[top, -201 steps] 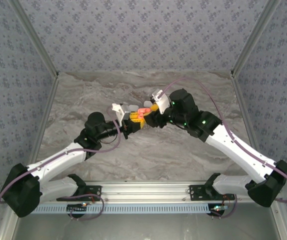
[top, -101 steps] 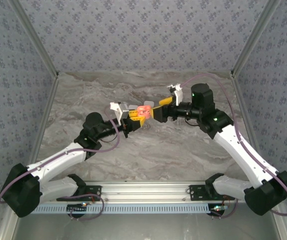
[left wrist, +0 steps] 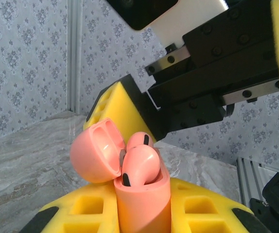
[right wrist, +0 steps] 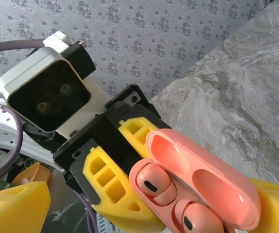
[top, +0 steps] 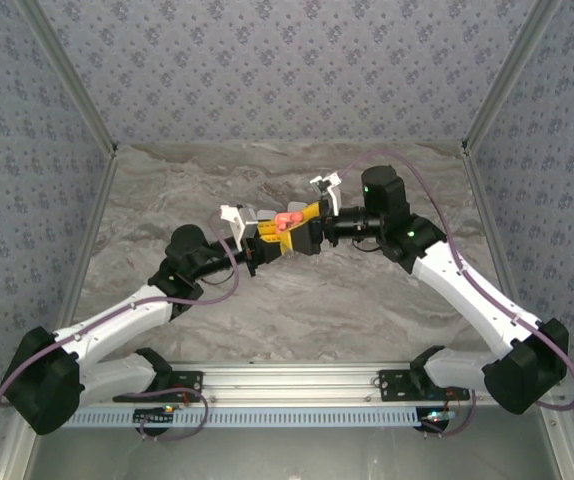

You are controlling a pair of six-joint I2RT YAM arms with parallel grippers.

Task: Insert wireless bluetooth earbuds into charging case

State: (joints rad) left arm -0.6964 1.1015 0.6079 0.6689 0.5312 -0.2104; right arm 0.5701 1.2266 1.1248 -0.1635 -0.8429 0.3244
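Left fingers (left wrist: 200, 206) around pink case (left wrist: 142, 204), between right fingers (left wrist: 114, 108)

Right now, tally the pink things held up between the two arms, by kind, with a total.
Pink earbuds: 2, seated side by side in the case
Pink charging case: 1, lid open
Total: 3
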